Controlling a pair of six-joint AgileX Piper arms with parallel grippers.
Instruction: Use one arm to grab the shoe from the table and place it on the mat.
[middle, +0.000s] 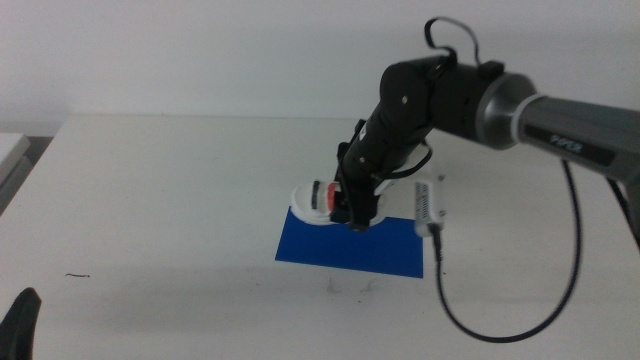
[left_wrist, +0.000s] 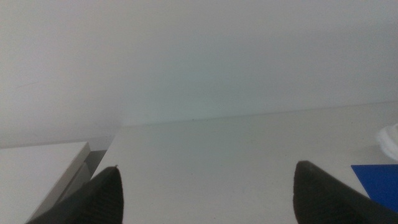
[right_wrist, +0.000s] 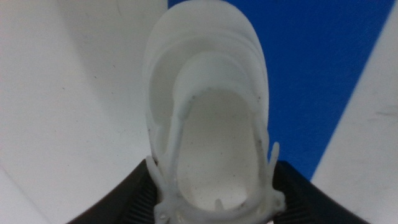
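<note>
The right arm (middle: 470, 100) reaches in from the right. Its gripper (middle: 355, 212) is shut on the white shoe (middle: 312, 203) with black and red stripes, at the far left corner of the blue mat (middle: 350, 248). In the right wrist view the jaws of the right gripper (right_wrist: 214, 190) clamp the shoe (right_wrist: 208, 93) at its opening. The shoe lies partly over the mat (right_wrist: 311, 74) and partly over the white table (right_wrist: 74, 93). I cannot tell whether it touches the mat. The left gripper (middle: 22, 320) waits open at the bottom left; its view shows the mat's corner (left_wrist: 379, 180).
The arm's black cable (middle: 470, 310) loops over the table (middle: 170, 200) to the right of the mat. A white block (middle: 12, 150) stands off the table's left edge. A small dark speck (middle: 78, 275) lies at the front left.
</note>
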